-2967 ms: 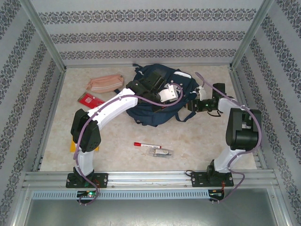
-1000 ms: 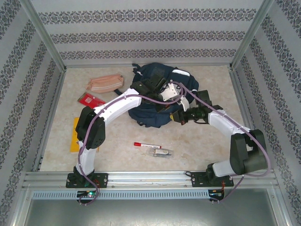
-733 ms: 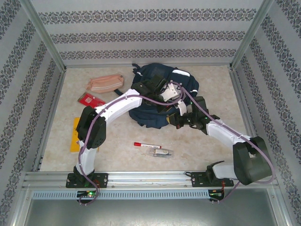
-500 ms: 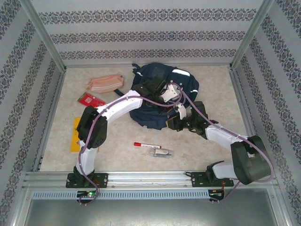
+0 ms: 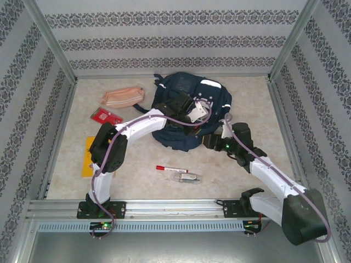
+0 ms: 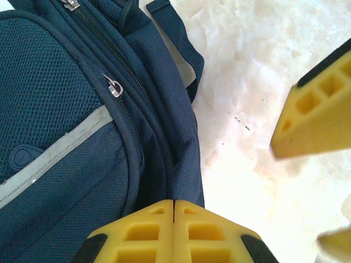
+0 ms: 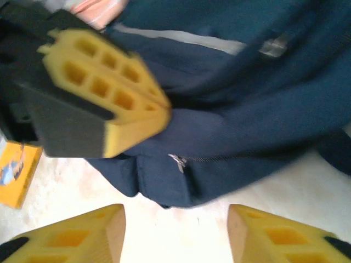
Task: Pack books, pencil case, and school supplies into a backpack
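Left pincer is clenched, its tips meeting on the backpack's seam edge; whether cloth is nipped between them I cannot tell. Right pincer hangs released and empty just off the backpack's 5 o'clock edge, a small zip pull ahead of it. The backpack lies at 12 o'clock on the table and looks zipped. The likely trouble is that the two pincers, so close, knock together, or the right one closes on loose cloth instead of the pull and drags the backpack. Pencil case lies at 10 o'clock, book at 8.
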{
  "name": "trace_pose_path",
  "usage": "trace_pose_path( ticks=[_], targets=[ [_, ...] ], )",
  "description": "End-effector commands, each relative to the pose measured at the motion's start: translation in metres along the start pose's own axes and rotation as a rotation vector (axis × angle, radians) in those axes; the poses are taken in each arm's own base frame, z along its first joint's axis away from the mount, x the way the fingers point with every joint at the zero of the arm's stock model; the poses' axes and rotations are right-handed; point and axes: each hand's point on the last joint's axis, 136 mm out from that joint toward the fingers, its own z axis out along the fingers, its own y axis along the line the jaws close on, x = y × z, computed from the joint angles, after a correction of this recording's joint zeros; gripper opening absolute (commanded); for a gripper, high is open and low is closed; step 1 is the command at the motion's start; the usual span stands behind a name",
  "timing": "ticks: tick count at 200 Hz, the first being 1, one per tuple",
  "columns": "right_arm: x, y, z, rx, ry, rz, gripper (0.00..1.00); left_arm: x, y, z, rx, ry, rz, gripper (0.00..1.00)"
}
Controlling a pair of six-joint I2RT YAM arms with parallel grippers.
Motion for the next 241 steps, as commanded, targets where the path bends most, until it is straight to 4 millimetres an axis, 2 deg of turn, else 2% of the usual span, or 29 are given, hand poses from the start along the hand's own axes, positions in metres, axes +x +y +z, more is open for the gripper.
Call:
trace_pose_path(
  ticks=[1,21,52,73,91,107,117,143,166,193,220,229,241],
  targets=[
    [0.019,-0.026,-0.008,0.054,0.051,0.372,0.53,-0.013,0.002,-0.006,0.004,-0.077,-0.012,0.00],
    [0.016,-0.029,-0.009,0.043,0.078,0.449,0.53,-0.004,0.004,0.001,0.008,-0.060,-0.030,0.00],
    [0.011,-0.026,0.002,0.033,0.119,0.605,0.54,-0.001,0.002,0.005,0.027,-0.071,-0.064,0.00],
    [0.013,-0.022,0.011,0.036,0.161,0.708,0.56,-0.005,0.002,0.004,0.038,-0.088,-0.097,0.00],
    [0.008,-0.017,0.019,0.023,0.158,0.727,0.56,-0.014,-0.001,-0.003,0.052,-0.112,-0.117,0.00],
    [-0.001,-0.020,0.022,0.036,0.147,0.771,0.59,-0.022,-0.004,-0.010,0.060,-0.138,-0.112,0.00],
    [0.000,-0.028,0.022,0.088,0.151,0.864,0.61,-0.024,-0.005,-0.013,0.059,-0.146,-0.104,0.00],
    [-0.001,-0.029,0.025,0.132,0.143,1.067,0.64,-0.022,-0.004,-0.015,0.051,-0.129,-0.085,0.00],
    [-0.011,-0.033,0.026,0.190,0.096,1.139,0.63,-0.023,-0.006,-0.014,0.061,-0.144,-0.074,0.00],
    [-0.019,-0.042,0.036,0.234,0.065,1.202,0.60,-0.026,-0.008,-0.016,0.071,-0.150,-0.068,0.00],
    [-0.027,-0.042,0.059,0.219,0.091,1.233,0.55,-0.030,-0.010,-0.018,0.081,-0.165,-0.051,0.00],
    [-0.026,-0.039,0.067,0.207,0.113,1.242,0.50,-0.030,-0.009,-0.018,0.077,-0.165,-0.050,0.00],
    [-0.023,-0.033,0.077,0.188,0.134,1.272,0.35,-0.031,-0.007,-0.019,0.072,-0.163,-0.055,0.00]
  ],
)
